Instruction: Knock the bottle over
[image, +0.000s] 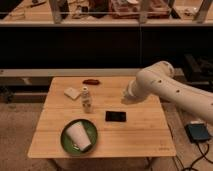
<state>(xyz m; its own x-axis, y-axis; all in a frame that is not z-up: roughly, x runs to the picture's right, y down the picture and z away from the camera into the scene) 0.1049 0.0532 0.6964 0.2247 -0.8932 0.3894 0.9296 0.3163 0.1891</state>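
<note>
The bottle (87, 100) is small, slim and clear with a white cap. It stands upright on the wooden table (145, 135), left of centre. My gripper (125, 95) is at the end of the white arm (165, 90), which reaches in from the right. The gripper hangs over the table's right half, a good hand's width to the right of the bottle and apart from it.
A white paper cup (80, 137) lies on a green plate (90, 131) at the front left. A black flat object (115, 116) lies mid-table. A pale block (72, 92) and a dark red object (90, 81) sit near the back. A dark counter (100, 45) runs behind.
</note>
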